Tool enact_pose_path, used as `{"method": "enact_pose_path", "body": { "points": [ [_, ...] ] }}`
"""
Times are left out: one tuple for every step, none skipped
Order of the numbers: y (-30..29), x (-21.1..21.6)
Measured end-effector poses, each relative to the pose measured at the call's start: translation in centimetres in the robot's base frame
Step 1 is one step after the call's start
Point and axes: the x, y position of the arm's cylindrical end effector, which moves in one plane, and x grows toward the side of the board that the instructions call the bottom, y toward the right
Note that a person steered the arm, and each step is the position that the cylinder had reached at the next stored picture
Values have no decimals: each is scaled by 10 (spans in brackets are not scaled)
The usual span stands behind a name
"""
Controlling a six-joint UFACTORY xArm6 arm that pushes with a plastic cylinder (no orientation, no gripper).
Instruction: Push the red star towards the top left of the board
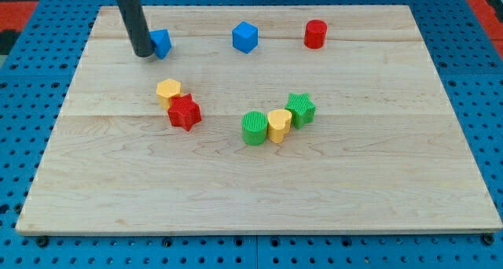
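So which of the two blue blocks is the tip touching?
The left blue block, right beside my tip near the view's top left; the blue cube sits apart, further right.

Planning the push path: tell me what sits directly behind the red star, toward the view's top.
A yellow block touches the red star at its upper-left. Their contact faces are hidden. My tip is farther up, beside a blue block.

- 8 blocks total on the table [377, 206]
- red: 2 — red star [185, 112], red cylinder [315, 34]
- blue: 2 — blue block by the rod [162, 42], blue cube
- yellow: 2 — yellow hexagonal block [168, 90], yellow heart-shaped block [279, 124]
- green: 2 — green cylinder [255, 128], green star [301, 108]
- rods: 1, my tip [144, 54]
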Motion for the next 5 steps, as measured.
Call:
{"method": "enact_pose_path", "body": {
  "points": [
    [7, -5],
    [8, -5],
    [51, 16],
    [139, 69],
    [134, 142]
  ]
}}
